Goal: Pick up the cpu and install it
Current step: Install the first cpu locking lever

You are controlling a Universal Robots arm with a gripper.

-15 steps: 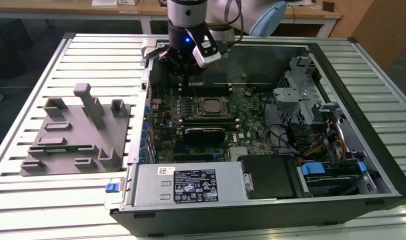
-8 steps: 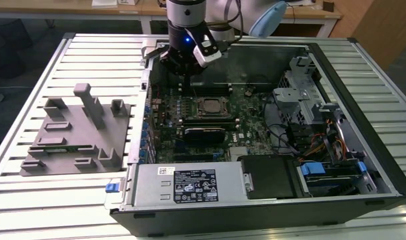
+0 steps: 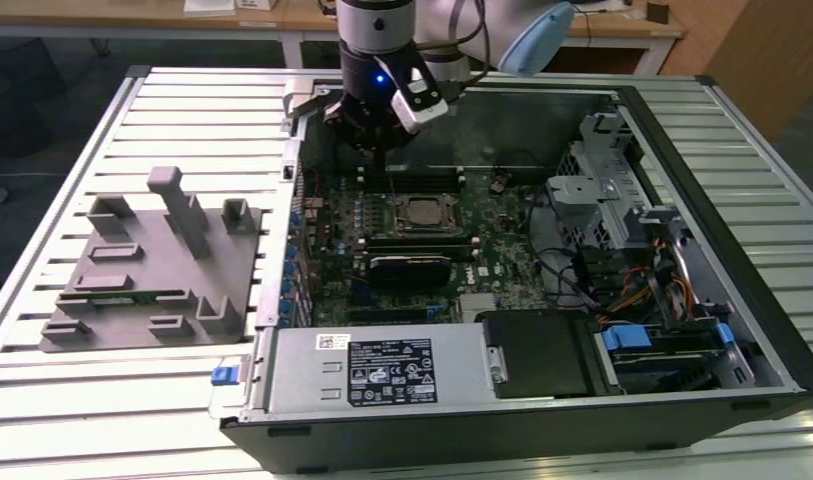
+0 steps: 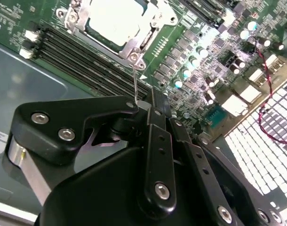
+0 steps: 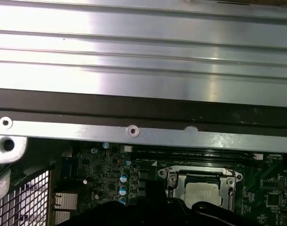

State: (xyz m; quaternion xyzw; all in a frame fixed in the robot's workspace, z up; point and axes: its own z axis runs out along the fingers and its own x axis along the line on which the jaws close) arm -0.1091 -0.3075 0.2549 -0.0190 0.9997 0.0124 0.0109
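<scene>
The cpu point(image 3: 424, 211), a small square chip with a pale silvery top, lies inside the dark metal-framed socket of the green motherboard point(image 3: 506, 250). Both wrist views show it too, as the cpu point(image 4: 116, 19) and the cpu point(image 5: 203, 192). My gripper point(image 3: 375, 150) hangs over the board's far edge, just beyond the socket. In the second wrist view the gripper point(image 4: 146, 101) has its black fingers drawn together. A thin metal lever point(image 4: 135, 80) runs from the socket's corner up to the fingertips.
The open computer case point(image 3: 726, 300) lies on a slatted metal table point(image 3: 99, 400). A grey slotted plastic block point(image 3: 153, 265) sits at the exterior view's left. A power supply point(image 3: 379, 365) and drive cages point(image 3: 620, 200) with cables crowd the near and right sides of the case.
</scene>
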